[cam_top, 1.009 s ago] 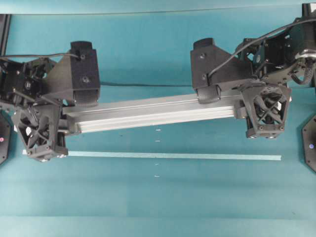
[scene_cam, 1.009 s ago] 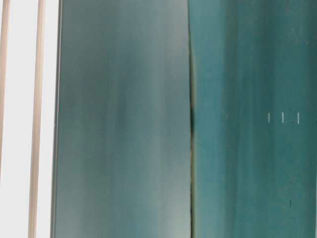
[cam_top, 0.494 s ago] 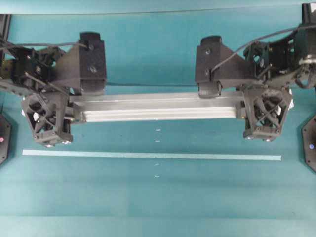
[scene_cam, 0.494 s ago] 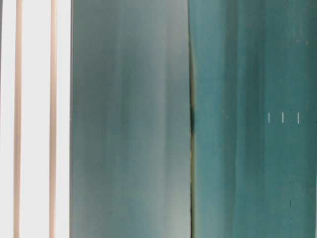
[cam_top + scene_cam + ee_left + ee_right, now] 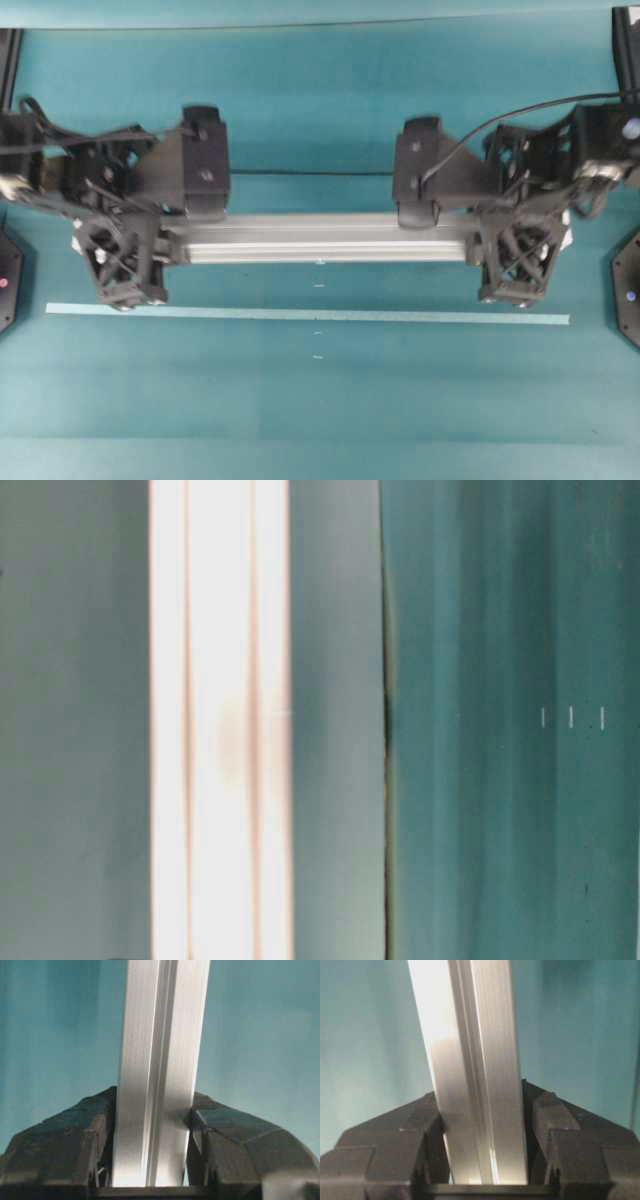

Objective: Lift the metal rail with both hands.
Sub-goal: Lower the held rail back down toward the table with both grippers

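Both end effectors are clamped on the metal rail (image 5: 320,238): the left end effector (image 5: 125,262) grips its left end and the right end effector (image 5: 520,258) grips its right end, seen from overhead. In the left wrist view the two black fingers (image 5: 65,1145) press against the rail's (image 5: 157,1080) opposite side faces, with the bar running straight away from the camera between them; the right wrist view shows the same, its fingers (image 5: 570,1145) hard against both sides of the grooved bar (image 5: 475,1075). The rail lies level across the middle of the overhead view, parallel to the thin pale tape strip (image 5: 310,315) on the teal bench (image 5: 320,420), and well apart from it towards the arms' side. A few small white tick marks (image 5: 318,286) sit on the bench between rail and strip and just below the strip. From table level the rail appears as a bright, blurred vertical band (image 5: 220,720) close to the lens, and how far it is off the bench cannot be told from there.
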